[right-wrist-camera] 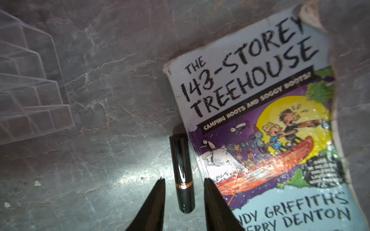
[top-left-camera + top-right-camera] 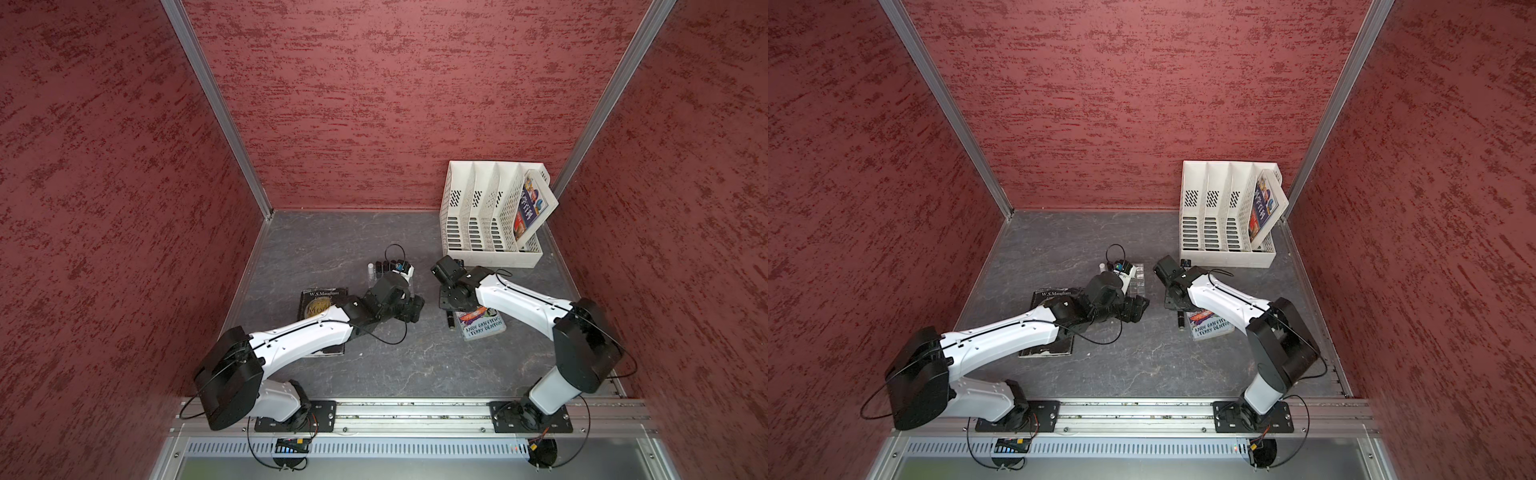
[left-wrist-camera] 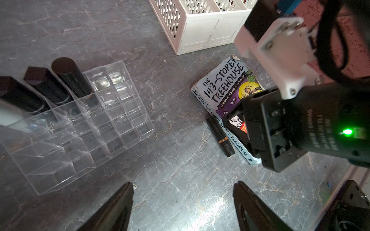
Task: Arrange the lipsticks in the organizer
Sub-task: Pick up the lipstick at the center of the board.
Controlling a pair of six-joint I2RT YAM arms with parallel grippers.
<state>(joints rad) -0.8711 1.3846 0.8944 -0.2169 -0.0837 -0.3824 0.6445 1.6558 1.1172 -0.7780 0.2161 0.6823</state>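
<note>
**A:** Where is the loose lipstick, a glossy black cylindrical tube with a thin gold band (image 1: 182, 174), to be found?

**B:** It is laid flat on the grey marbled tabletop (image 1: 100, 120). It lies just beside the spine edge of the worn paperback book titled "The 143-Storey Treehouse" (image 1: 260, 90) and runs parallel to it. The same tube is seen in both top views (image 2: 450, 320) (image 2: 1180, 322).

**A:** How is the right gripper held?

**B:** The right gripper (image 1: 184, 181) is positioned over that tube. Its two black fingers are set narrowly apart, one on each side near the gold band. A thin strip of table is seen between each finger and the tube, so nothing is pinched.

**A:** And the left gripper?

**B:** The left gripper (image 3: 184, 186) is spread wide above bare tabletop, with nothing between its fingers.

**A:** What is seen of the organizer?

**B:** The clear acrylic rectangular organizer with a grid of square cells (image 3: 140, 128) is placed apart from the loose lipstick. Three black lipsticks (image 3: 48, 86) are stood upright side by side in cells of one outer row. A white tube (image 2: 369, 270) is seen at the end of that row, though its exact cell cannot be told.

**A:** What else is on the table?

**B:** A white perforated plastic file rack (image 2: 490, 216) is set at the far side, with a colourful book (image 2: 534, 208) leaned in one end compartment. A dark book marked W.S. Maugham (image 2: 322, 297) is partly covered by the left arm.
</note>
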